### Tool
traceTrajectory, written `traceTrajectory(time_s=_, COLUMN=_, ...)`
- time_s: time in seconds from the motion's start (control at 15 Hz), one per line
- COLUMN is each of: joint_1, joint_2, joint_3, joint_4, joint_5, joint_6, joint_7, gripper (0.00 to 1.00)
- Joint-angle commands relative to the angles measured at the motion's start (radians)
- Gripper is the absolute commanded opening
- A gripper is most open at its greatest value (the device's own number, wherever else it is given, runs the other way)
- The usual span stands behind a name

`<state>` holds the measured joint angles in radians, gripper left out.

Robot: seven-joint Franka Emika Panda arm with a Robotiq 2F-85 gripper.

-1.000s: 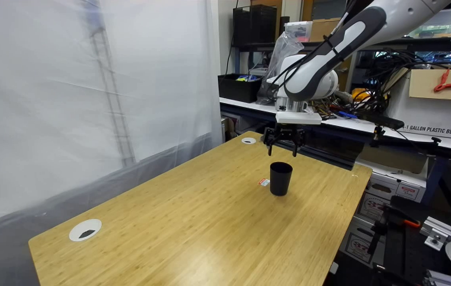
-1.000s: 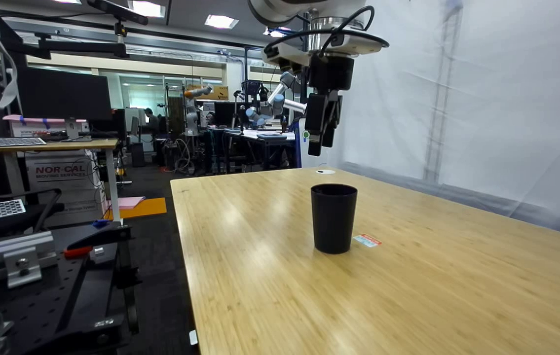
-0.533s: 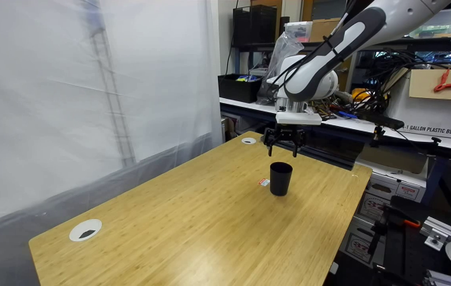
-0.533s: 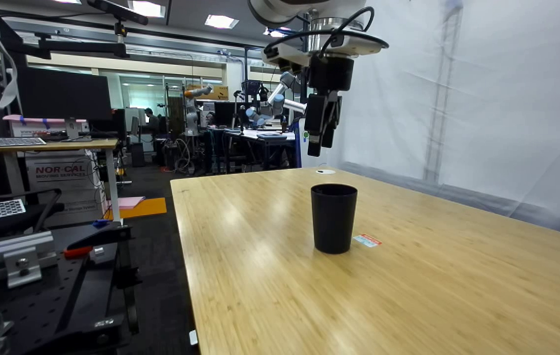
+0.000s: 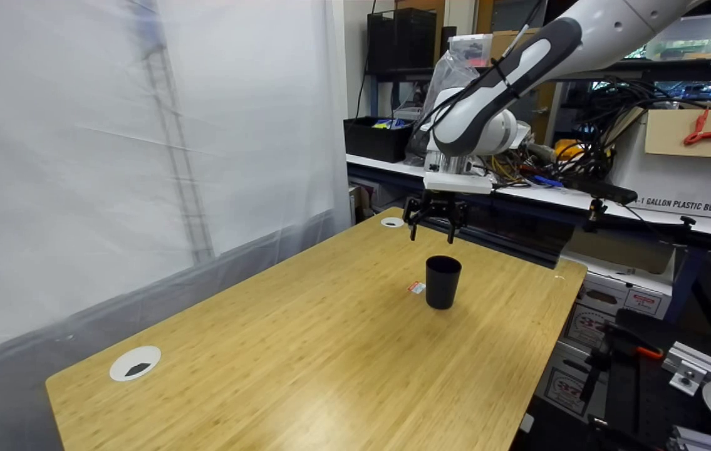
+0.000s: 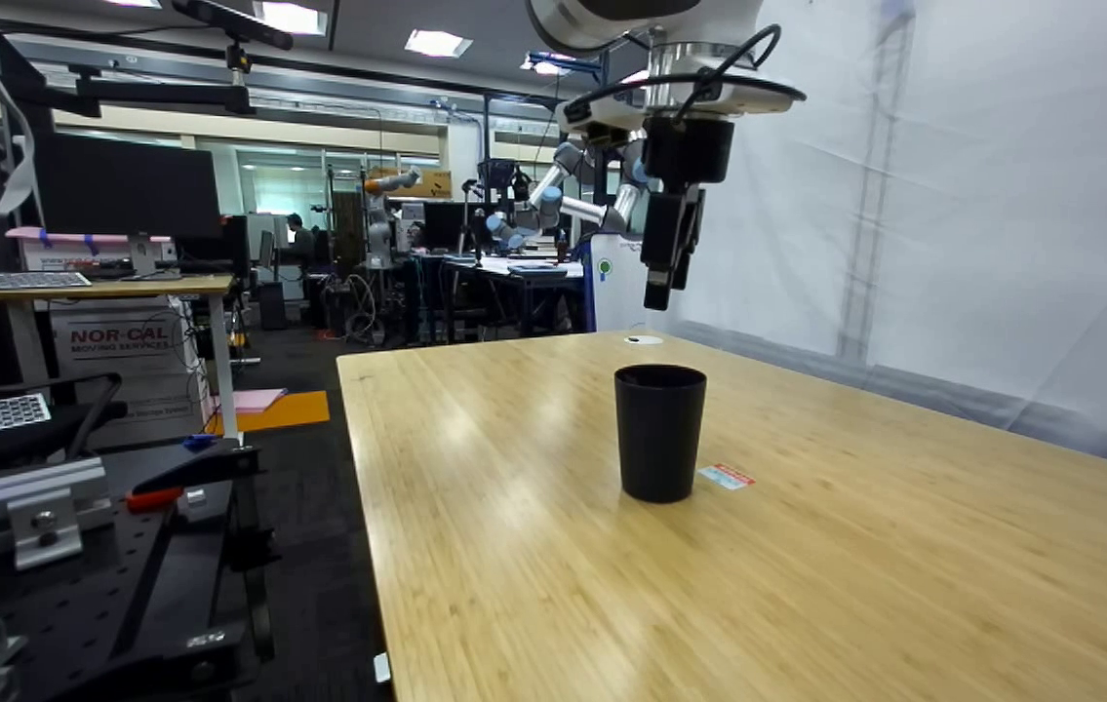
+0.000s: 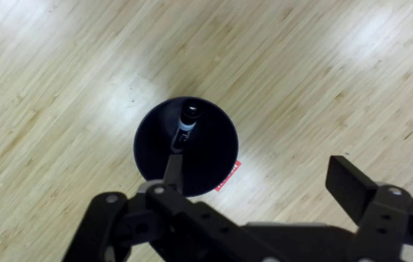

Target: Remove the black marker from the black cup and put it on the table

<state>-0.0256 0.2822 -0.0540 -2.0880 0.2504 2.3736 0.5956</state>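
The black cup stands upright on the wooden table. It also shows in an exterior view and in the wrist view. The black marker leans inside the cup with its dark rounded end toward the camera, and has a pale band. The marker is hidden in both exterior views. My gripper is open and empty, above the cup's height and apart from it; it also shows in an exterior view. In the wrist view one finger overlaps the cup's opening and the other is over the table.
A red and white sticker lies flat on the table beside the cup. Round white cable covers are set in the tabletop. A plastic curtain runs along one table side. A shelf with boxes stands behind the arm.
My gripper has shifted sideways, leftward in one exterior image and rightward in the opposite one, within the last half second. It stays open. The cup has not moved.
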Motion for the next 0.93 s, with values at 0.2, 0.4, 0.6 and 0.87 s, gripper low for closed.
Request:
traceTrajectory(time_s=0.2, joint_1=-0.062, joint_2=0.102, joint_3=-0.004, joint_4=0.141, joint_5=0.139, joint_6=-0.156, joint_7=-0.156, gripper=1.0)
traceTrajectory(time_s=0.4, joint_1=-0.065, joint_2=0.118, joint_3=-0.02, joint_4=0.163, joint_5=0.121, joint_6=-0.196, joint_7=-0.139, gripper=1.0)
traceTrajectory(time_s=0.6, joint_1=-0.066, joint_2=0.124, joint_3=-0.029, joint_4=0.182, joint_5=0.12, joint_6=-0.239, joint_7=-0.134, gripper=1.0)
traceTrajectory(time_s=0.87, joint_1=-0.069, joint_2=0.138, joint_3=-0.038, joint_4=0.196, joint_5=0.122, joint_6=-0.29, joint_7=-0.134, gripper=1.0)
